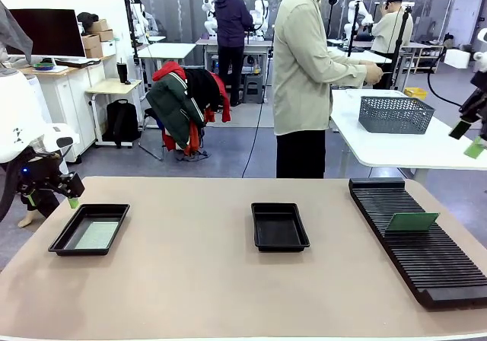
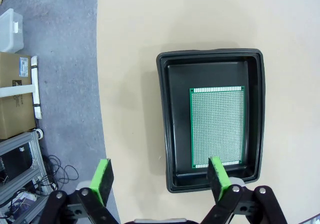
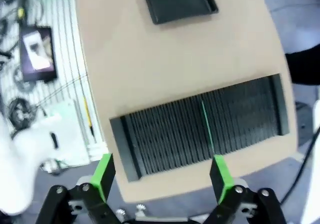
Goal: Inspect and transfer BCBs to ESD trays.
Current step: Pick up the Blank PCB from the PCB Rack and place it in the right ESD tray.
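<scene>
One thin, flat green rectangular circuit board [image 3: 207, 126] stands on edge in a slot of the long black ribbed plastic rack [image 3: 160, 139]. It is ahead of the right gripper [image 3: 161, 159] and closer to one pad than the other. Those jaws are spread wide and empty, well clear of the rack. Another green board [image 2: 217, 126] lies flat in a shallow black plastic tray [image 2: 161, 134], ahead of the left gripper [image 2: 159, 166] and in line with one pad. These jaws also gape wide, holding nothing.

The boards look light, stiff and brittle, with slick faces. The standing one is probably best pinched across its thickness at the free top edge, though neighbouring ribs crowd that grip. A second, empty black tray [image 3: 179, 1] sits far beyond the right jaws. A grey mesh basket [image 1: 396, 114] and a person [image 1: 304, 74] are at another table beyond.
</scene>
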`<action>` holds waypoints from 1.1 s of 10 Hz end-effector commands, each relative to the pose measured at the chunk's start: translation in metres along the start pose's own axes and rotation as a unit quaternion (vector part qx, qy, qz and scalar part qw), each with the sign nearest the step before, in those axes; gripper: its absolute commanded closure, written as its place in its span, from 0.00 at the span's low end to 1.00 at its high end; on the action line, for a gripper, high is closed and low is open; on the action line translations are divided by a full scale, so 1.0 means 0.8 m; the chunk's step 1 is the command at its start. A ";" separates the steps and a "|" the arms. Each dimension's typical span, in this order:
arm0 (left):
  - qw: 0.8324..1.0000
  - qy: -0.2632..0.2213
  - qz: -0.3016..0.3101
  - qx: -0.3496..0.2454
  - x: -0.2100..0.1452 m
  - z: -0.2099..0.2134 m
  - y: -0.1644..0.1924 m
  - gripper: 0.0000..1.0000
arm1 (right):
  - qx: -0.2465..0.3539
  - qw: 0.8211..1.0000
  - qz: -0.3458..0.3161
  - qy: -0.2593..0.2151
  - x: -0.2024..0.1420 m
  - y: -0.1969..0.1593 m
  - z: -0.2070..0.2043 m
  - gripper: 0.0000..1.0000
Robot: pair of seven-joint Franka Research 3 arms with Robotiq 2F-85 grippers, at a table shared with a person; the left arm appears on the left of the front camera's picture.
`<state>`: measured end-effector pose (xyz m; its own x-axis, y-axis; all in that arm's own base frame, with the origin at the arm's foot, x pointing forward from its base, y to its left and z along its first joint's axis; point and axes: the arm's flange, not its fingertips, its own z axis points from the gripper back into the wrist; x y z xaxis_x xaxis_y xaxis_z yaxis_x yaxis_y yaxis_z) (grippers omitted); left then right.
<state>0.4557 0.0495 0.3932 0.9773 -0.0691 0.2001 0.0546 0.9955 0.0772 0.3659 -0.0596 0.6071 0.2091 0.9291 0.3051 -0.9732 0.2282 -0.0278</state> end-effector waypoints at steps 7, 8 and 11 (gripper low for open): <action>1.000 -0.004 0.000 0.001 0.001 -0.002 0.001 0.00 | -0.036 0.982 0.176 0.058 -0.070 0.014 0.002 0.00; 1.000 -0.004 0.000 0.001 0.001 -0.002 0.001 0.00 | -0.045 0.980 0.185 0.061 -0.073 0.017 -0.001 0.00; 1.000 -0.004 0.000 0.001 0.001 -0.002 0.001 0.00 | -0.025 0.984 0.170 0.048 -0.064 0.009 0.007 0.00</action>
<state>0.4558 0.0494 0.3932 0.9773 -0.0692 0.2000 0.0547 0.9955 0.0772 0.3462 -0.1070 0.5950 -0.1166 0.9775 0.1757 -0.9804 -0.0850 -0.1776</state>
